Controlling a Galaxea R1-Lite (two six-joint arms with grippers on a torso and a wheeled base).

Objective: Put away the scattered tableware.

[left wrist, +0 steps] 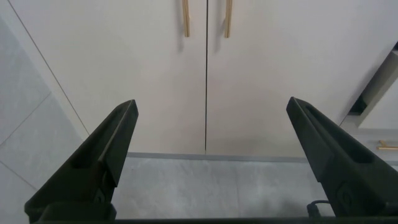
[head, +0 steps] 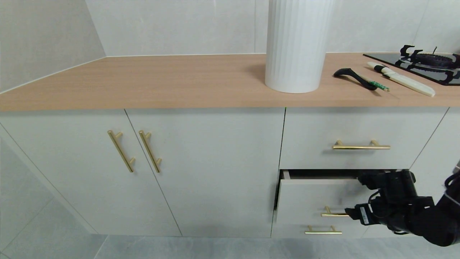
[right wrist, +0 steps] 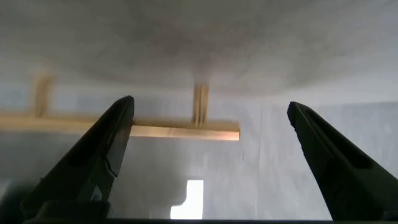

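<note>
Knife (head: 402, 80) diagonal, tip near-right, left gripper (left wrist: 211, 101) fingers wide, right gripper (right wrist: 209, 101) likewise

Kitchen, domestic type. Wood-look worktop (head: 161, 82) over pale cabinet doors (head: 215, 172) and drawers (head: 312, 201), all with brass bar handles (head: 121, 150). Black gas hob (head: 427, 61) set in at right end. Pale tiled wall (head: 172, 25) behind, grey tiled floor (head: 36, 230). Near hob: black ladle (head: 354, 77), white knife (head: 402, 79).
</note>
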